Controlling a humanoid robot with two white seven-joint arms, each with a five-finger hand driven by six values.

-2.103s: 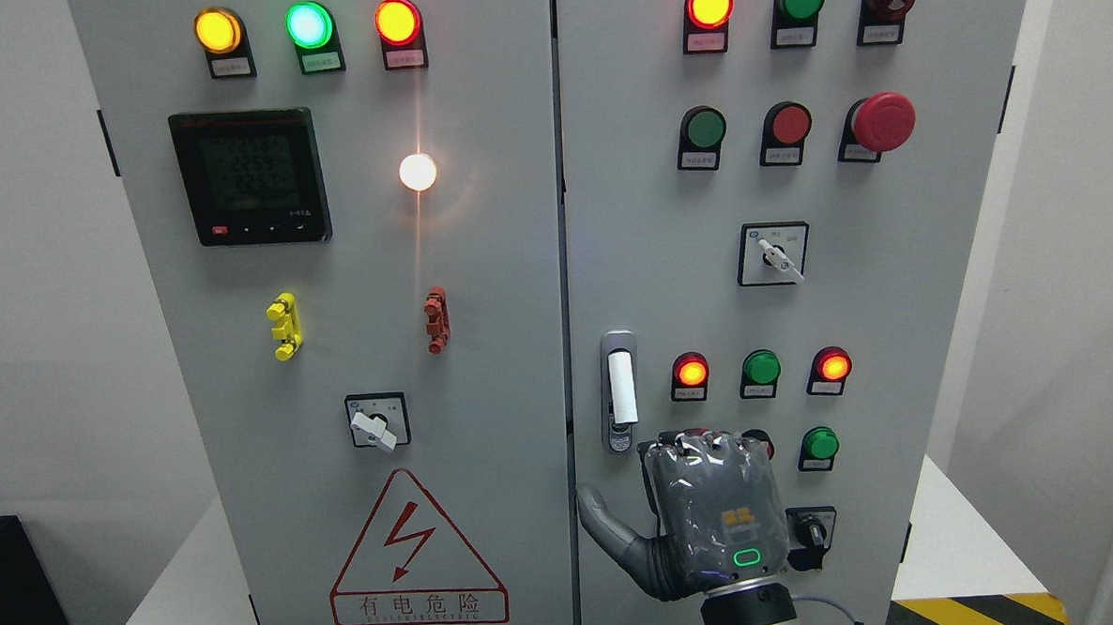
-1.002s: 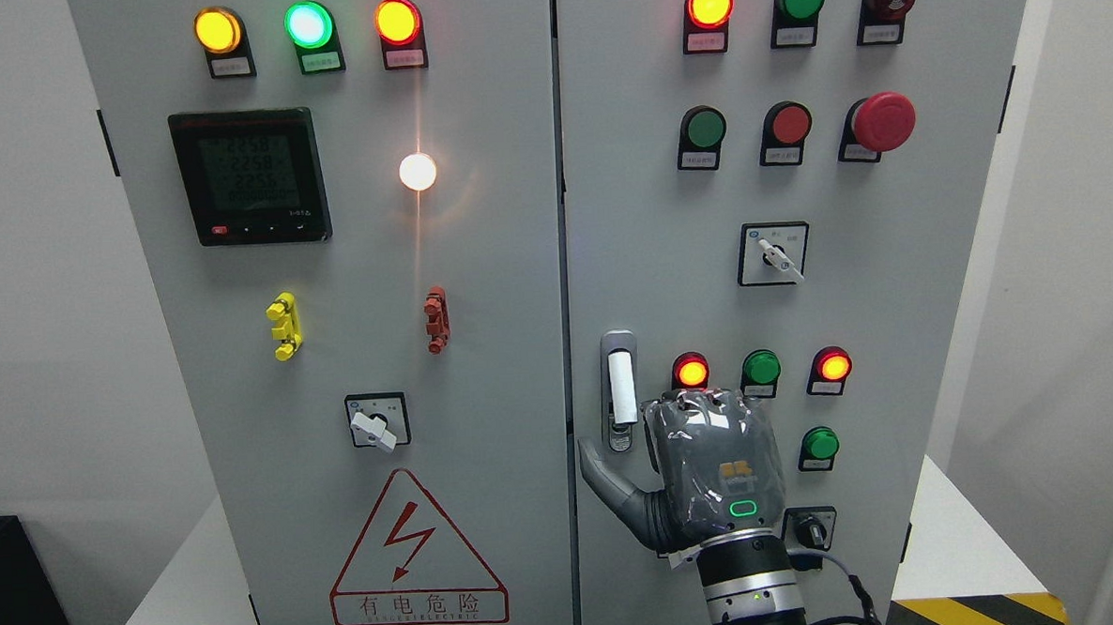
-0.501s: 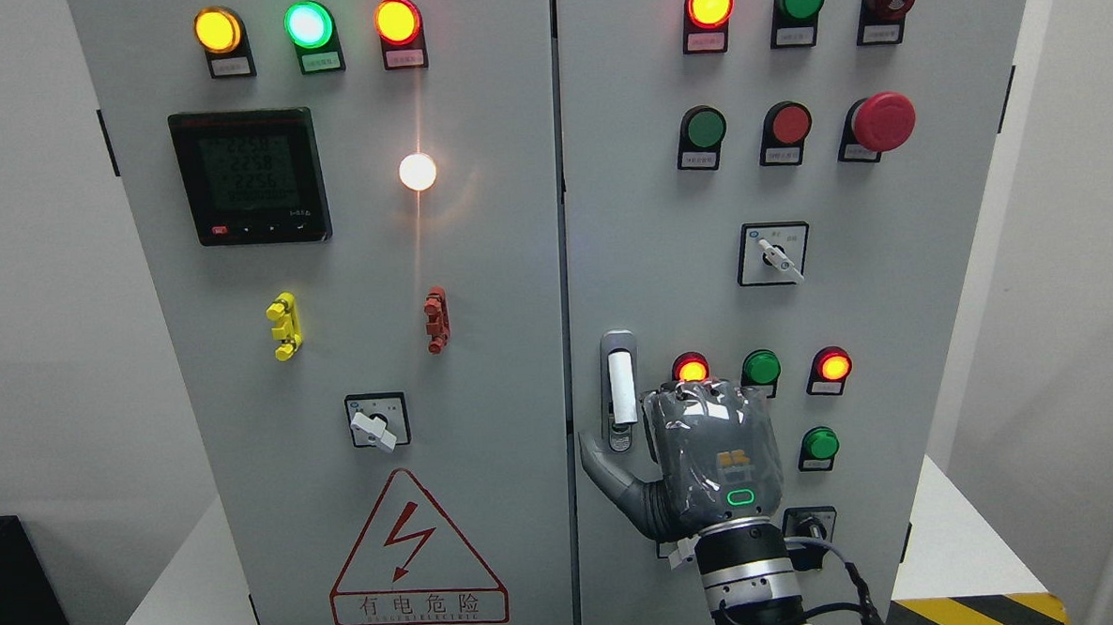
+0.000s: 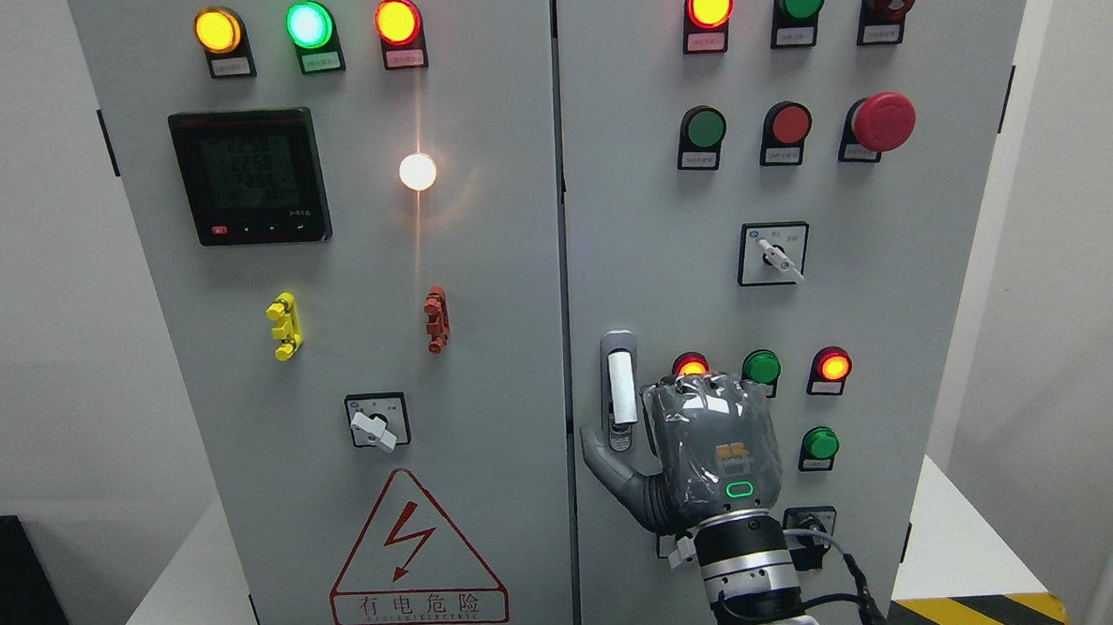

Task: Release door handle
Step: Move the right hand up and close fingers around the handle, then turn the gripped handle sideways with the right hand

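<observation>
Grey cabinet door fills view; my right hand (image 4: 703,452) sits just right of handle (image 4: 621,385), thumb spread, holding nothing. Handle isn't released yet; next I'd bring my thumb to its lower end.

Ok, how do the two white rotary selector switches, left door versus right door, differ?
The left door's selector switch sits low, just above the warning triangle, and its white knob looks broader. The right door's selector switch sits higher, above the right hand, with a slimmer knob. Both have white knobs on black-framed plates, pointing down-right.
</observation>
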